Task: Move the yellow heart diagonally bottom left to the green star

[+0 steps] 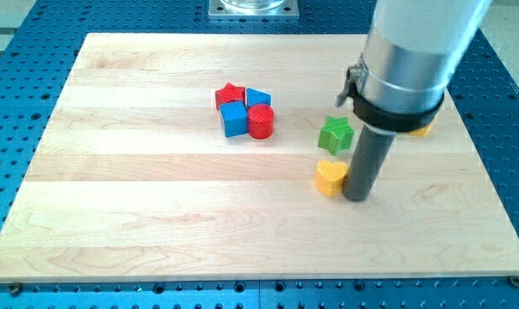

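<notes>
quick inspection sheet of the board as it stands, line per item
surface: wooden board on a blue perforated table
job's things: yellow heart lies below the green star, slightly to the view's left, a small gap between them
clutter: red star, blue block, blue cube and red cylinder bunched together; another yellow block mostly hidden behind the arm
end effector: my tip sits against the heart's right side
cables: nothing seen
surroundings: metal base plate at the view's top
</notes>
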